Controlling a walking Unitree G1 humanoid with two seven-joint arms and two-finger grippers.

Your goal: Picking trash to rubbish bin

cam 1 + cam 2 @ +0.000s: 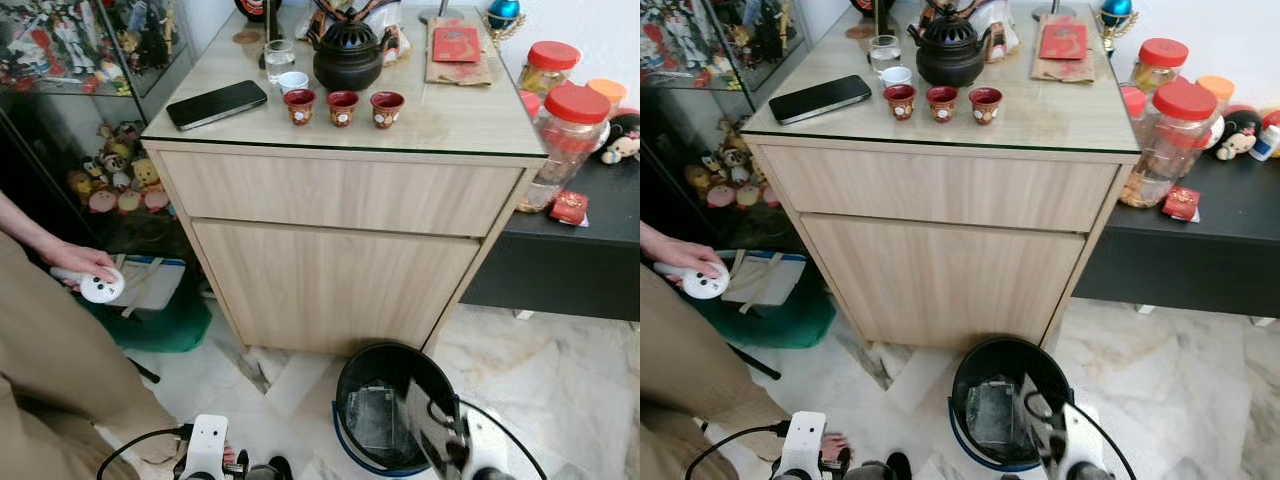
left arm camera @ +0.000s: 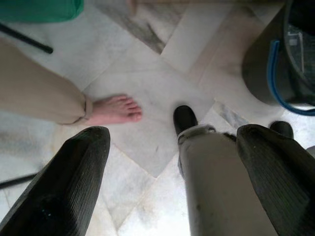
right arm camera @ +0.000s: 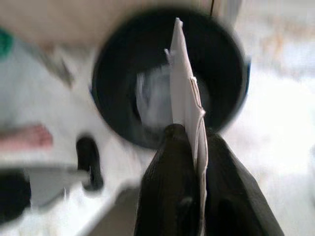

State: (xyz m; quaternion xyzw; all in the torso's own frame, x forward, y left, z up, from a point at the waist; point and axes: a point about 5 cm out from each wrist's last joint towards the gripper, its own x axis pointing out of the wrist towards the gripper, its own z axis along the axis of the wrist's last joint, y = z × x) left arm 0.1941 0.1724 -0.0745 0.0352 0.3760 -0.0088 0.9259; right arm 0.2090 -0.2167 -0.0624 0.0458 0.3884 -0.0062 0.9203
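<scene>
We see the right gripper (image 3: 194,147) with its 2 fingers clamped on a flat white wrapper (image 3: 186,98), held at the black bin's (image 1: 352,385) 5 o'clock rim; the left gripper (image 2: 172,167) hangs with jaws apart.

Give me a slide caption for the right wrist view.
Right gripper shut on a flat white piece of trash, held above the black rubbish bin.

A light wood cabinet (image 1: 340,240) with a glass-topped counter (image 1: 450,120) stands on white marble floor (image 1: 560,370), between a glass display case (image 1: 90,110) and a low black shelf (image 1: 570,250).
</scene>
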